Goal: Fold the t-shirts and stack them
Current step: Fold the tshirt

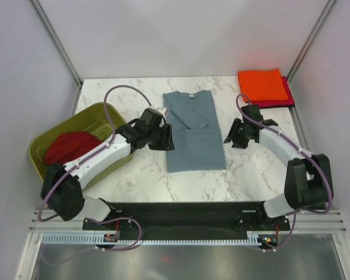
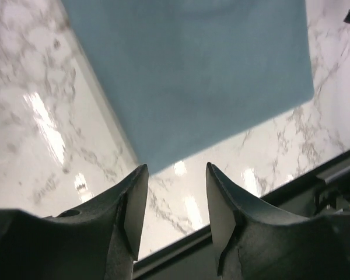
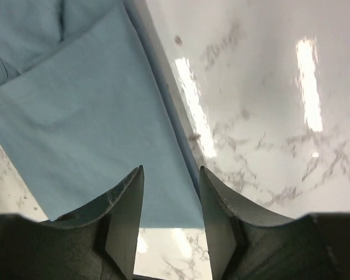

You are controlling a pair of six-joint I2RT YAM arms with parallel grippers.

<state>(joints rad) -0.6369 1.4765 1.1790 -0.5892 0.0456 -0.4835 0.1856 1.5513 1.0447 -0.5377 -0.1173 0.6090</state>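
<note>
The slate blue-grey t-shirt (image 1: 193, 131) lies flat mid-table, its sides folded in to make a long strip. My left gripper (image 1: 168, 140) hovers at its left edge, open and empty. The left wrist view shows the shirt (image 2: 192, 76) just beyond the gripper (image 2: 176, 169), over bare marble. At the strip's right edge my right gripper (image 1: 230, 137) is open. In the right wrist view the gripper (image 3: 171, 169) hangs above the shirt's (image 3: 76, 116) near corner with nothing gripped. A folded orange t-shirt (image 1: 261, 84) rests on a magenta-red one (image 1: 287, 96) at the back right. A dark red t-shirt (image 1: 71, 147) sits crumpled in the tub.
The olive-green plastic tub (image 1: 92, 118) stands at the table's left side, next to the left arm. The marble table (image 1: 251, 175) is walled by white panels at left, back and right. A black rail (image 1: 186, 209) with both arm bases runs along the near edge.
</note>
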